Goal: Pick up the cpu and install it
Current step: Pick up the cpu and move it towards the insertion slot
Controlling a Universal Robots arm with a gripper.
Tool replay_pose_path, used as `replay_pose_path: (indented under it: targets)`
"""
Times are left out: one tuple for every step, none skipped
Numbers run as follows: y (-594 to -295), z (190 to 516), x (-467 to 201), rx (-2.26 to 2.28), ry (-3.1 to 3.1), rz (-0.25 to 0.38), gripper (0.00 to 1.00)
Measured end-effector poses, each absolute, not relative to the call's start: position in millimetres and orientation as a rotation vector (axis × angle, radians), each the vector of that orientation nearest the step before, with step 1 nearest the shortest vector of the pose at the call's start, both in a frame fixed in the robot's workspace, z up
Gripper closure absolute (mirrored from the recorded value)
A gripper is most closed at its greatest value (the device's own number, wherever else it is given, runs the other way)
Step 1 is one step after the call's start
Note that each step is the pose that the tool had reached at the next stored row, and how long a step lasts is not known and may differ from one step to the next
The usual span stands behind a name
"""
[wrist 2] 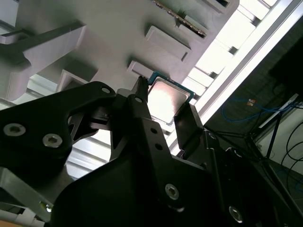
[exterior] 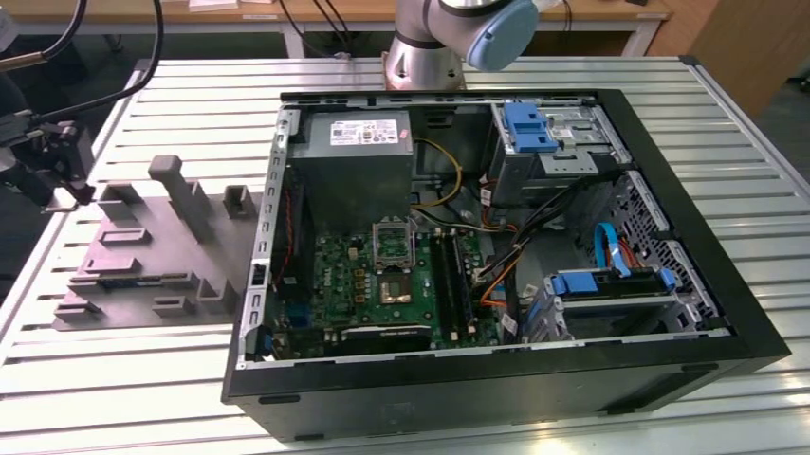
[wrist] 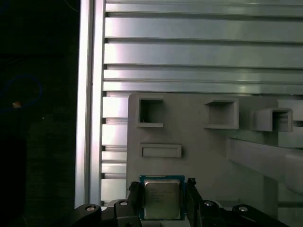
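Claw: closed on the cpu. In both wrist views a black finger (wrist 2: 187, 125) sits against each of two opposite edges of the chip, which is pinched in between (wrist 2: 165, 106) (wrist: 163, 189).
Cpu: small square chip (wrist 2: 166, 100) (wrist: 162, 201), shiny metal top facing the cameras, thin teal rim round it. It's over the corner area of the tray, and held clear of it.
Claw in the room: way over at the exterior view's left (exterior: 61, 190), by the far left edge of the tray and well apart from the PC case.
Tray: grey moulded plastic thing (exterior: 139, 275) (wrist: 199, 156) (wrist 2: 109, 28) with raised blocks and square pockets, lying flat on the table just beside the case.
Table: silver slatted aluminium (exterior: 152, 379), it carries both tray and case.
PC case: black tower (exterior: 506, 389) on its side with the panel off.
Green board: lies flat inside the case (exterior: 360, 284), with the metal socket frame (exterior: 393, 232) near its middle.
Arm base: grey and blue (exterior: 431, 47), standing behind the case.
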State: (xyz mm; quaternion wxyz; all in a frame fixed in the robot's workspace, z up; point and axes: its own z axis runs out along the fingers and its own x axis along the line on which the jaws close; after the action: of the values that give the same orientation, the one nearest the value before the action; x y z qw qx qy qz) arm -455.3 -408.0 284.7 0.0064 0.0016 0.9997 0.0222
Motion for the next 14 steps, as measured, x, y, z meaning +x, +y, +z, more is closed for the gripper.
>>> replay_pose_path:
  targets:
    - [-408.0, 285.3, -455.3, 0.005, 3.128, 0.069, 0.53]
    - [-408.0, 285.8, -455.3, 0.005, 3.128, 0.069, 0.53]
    - [-408.0, 286.4, -455.3, 0.005, 3.128, 0.069, 0.53]
    - [-408.0, 287.2, -455.3, 0.005, 3.128, 0.069, 0.53]
    - [-408.0, 287.8, -455.3, 0.005, 3.128, 0.069, 0.53]
    - [-408.0, 288.4, -455.3, 0.005, 3.128, 0.069, 0.53]
    - [-408.0, 289.0, -455.3, 0.005, 3.128, 0.069, 0.53]
    - [-408.0, 289.6, -455.3, 0.005, 3.128, 0.069, 0.53]
    - [-408.0, 290.1, -455.3, 0.005, 3.128, 0.069, 0.53]
    - [-408.0, 290.7, -455.3, 0.005, 3.128, 0.069, 0.53]
    - [-408.0, 291.3, -455.3, 0.005, 3.128, 0.069, 0.53]
    - [-408.0, 291.9, -455.3, 0.005, 3.128, 0.069, 0.53]
    - [-408.0, 292.5, -455.3, 0.005, 3.128, 0.069, 0.53]
    - [-408.0, 293.1, -455.3, 0.005, 3.128, 0.069, 0.53]
